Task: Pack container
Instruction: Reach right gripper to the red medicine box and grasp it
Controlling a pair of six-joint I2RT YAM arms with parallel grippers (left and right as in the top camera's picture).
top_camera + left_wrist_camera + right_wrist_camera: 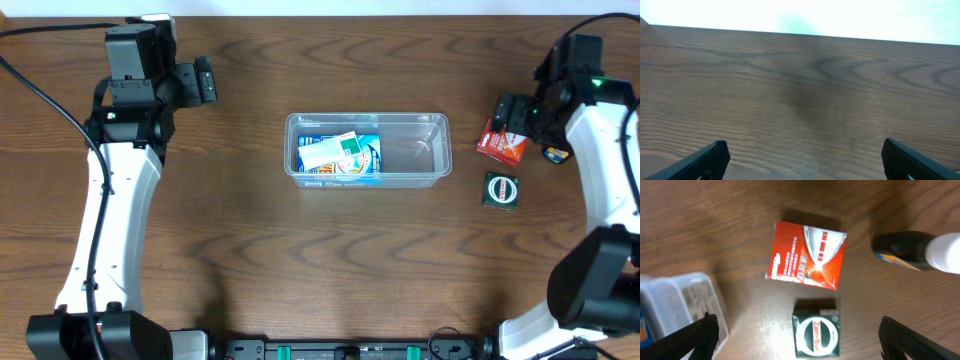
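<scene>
The clear plastic container (430,150) sits mid-table and holds a blue carton (342,156) in its left half; its corner shows in the right wrist view (675,297). A red box (500,143) and a dark green box (501,189) lie on the table to its right, both also in the right wrist view, red (807,255) above green (816,332). My right gripper (797,337) is open and empty, hovering above the red box (522,118). My left gripper (802,157) is open and empty at the far left (204,80), over bare table.
A dark bottle with a white cap (920,252) stands right of the red box, partly hidden under the right arm in the overhead view (556,154). The table's far edge runs close behind the left gripper.
</scene>
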